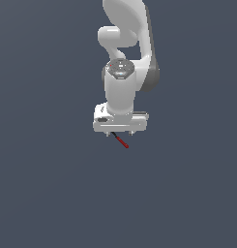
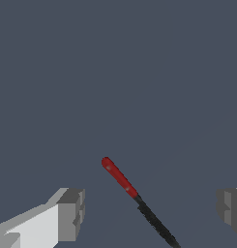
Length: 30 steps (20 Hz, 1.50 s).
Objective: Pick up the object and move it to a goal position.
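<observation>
The object is a thin rod (image 1: 122,142), red at one end and black at the other, lying on the dark grey floor just below the white hand. In the wrist view the rod (image 2: 121,178) lies slanted between the two fingers, with its black part nearer the camera. My gripper (image 1: 120,134) is open, and its grey fingertips (image 2: 70,213) stand wide apart on either side of the rod without touching it. The gripper (image 2: 150,209) holds nothing.
A plain dark grey floor (image 1: 52,184) fills both views. The white arm (image 1: 125,58) rises behind the hand. No other object shows.
</observation>
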Available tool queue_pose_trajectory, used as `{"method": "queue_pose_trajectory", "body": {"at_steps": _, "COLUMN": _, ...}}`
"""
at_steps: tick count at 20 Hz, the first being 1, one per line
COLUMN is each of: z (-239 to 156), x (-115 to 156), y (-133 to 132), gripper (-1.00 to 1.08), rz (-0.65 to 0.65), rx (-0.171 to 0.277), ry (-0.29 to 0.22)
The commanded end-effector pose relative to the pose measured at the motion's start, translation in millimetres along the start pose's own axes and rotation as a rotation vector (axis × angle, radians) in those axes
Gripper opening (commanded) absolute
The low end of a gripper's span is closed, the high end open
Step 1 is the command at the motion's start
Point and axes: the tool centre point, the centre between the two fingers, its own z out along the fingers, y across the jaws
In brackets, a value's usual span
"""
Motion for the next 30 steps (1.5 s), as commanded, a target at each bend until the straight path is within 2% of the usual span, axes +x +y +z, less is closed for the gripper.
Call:
{"method": "queue_pose_trajectory", "body": {"at_steps": 1, "z": 0, "x": 0, "y": 0, "gripper": 1.0, "rz": 0.0, "rx": 0.0, "ry": 0.0}}
{"method": "queue_pose_trajectory", "body": {"at_steps": 4, "z": -2, "x": 2, "y": 6, "gripper": 1.0, "rz": 0.011, "rx": -0.001, "ry": 0.007}}
{"method": "queue_pose_trajectory", "body": {"at_steps": 8, "z": -12, "x": 9, "y": 31, "gripper": 1.0, "rz": 0.053, "rx": -0.005, "ry": 0.032}}
{"method": "queue_pose_trajectory", "body": {"at_steps": 11, "z": -15, "x": 11, "y": 40, "gripper": 1.0, "rz": 0.068, "rx": -0.007, "ry": 0.041}}
{"method": "queue_pose_trajectory", "body": {"at_steps": 21, "z": -6, "x": 5, "y": 38, "gripper": 1.0, "rz": 0.024, "rx": -0.009, "ry": 0.036}}
{"method": "queue_pose_trajectory", "body": {"at_steps": 30, "z": 22, "x": -14, "y": 37, "gripper": 1.0, "rz": -0.13, "rx": -0.015, "ry": 0.025}}
